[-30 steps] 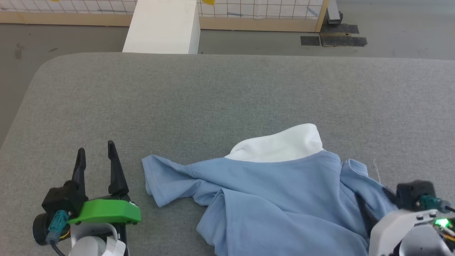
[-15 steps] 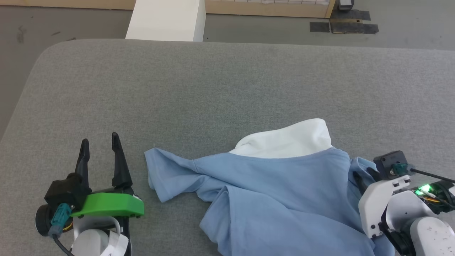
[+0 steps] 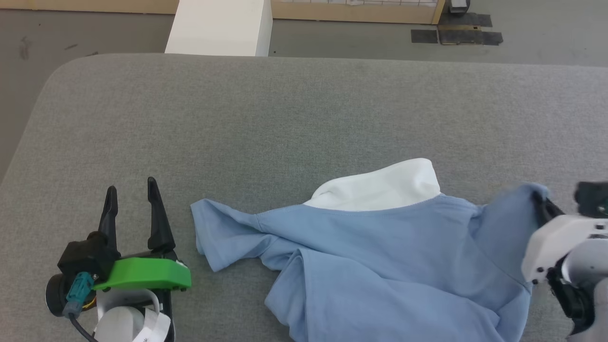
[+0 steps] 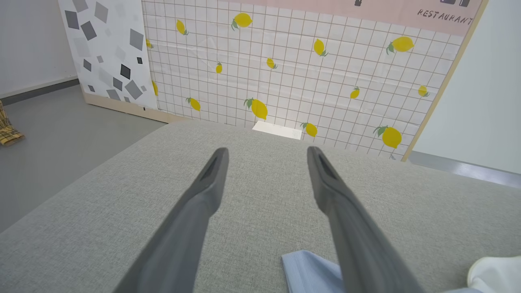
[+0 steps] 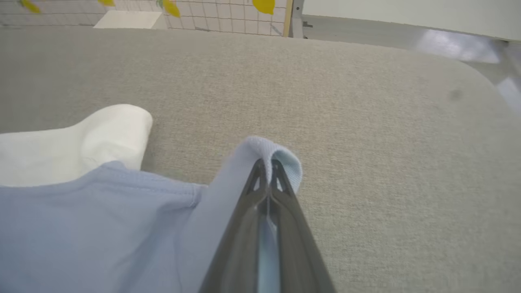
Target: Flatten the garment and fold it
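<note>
A: What has the right gripper (image 5: 266, 166) got?
B: It's pinched tight on a fold of the shirt (image 3: 380, 247), holding that edge up off the pad (image 3: 285, 118), likely to pull that side flat.
A: The left gripper (image 3: 131, 186)?
B: Spread wide, empty, just beside the sleeve (image 3: 213, 237). I'd guess it's waiting.
A: Beyond?
B: The shirt is rumpled at the pad's near right. Past it are a white block (image 3: 218, 26), grey floor (image 3: 95, 33) and a lemon-print wall (image 4: 285, 73).

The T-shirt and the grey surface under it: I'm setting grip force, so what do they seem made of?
The T-shirt looks like soft knit fabric, probably cotton, with a matte finish; it creases and drapes limply where the right pincer pinches it. The grey surface is apparently woven upholstery cloth, matte, with a visible coarse weave.
</note>
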